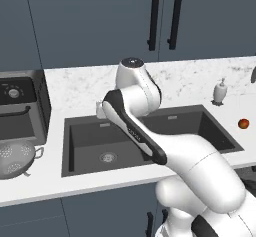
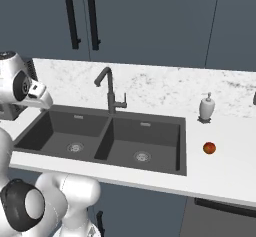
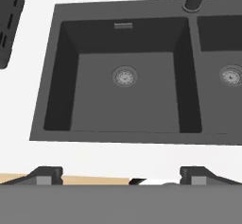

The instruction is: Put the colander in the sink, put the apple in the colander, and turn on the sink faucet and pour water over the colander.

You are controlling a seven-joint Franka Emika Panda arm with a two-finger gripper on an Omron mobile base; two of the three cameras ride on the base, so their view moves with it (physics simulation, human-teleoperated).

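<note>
In the hand view the gripper [image 3: 121, 173] hangs with its jaws spread wide and nothing between them, above the sink's [image 3: 47, 76] left basin at centre frame. In the left base view the colander [image 1: 15, 157] lies on the counter [image 1: 75, 83] at the far left edge, beside the sink [image 1: 67, 148]. The apple [image 1: 243, 124] rests at the right edge, and in the right base view the faucet [image 2: 109, 92] rises at centre behind the sink [image 2: 182, 146], with the apple [image 2: 209, 148] at right.
</note>
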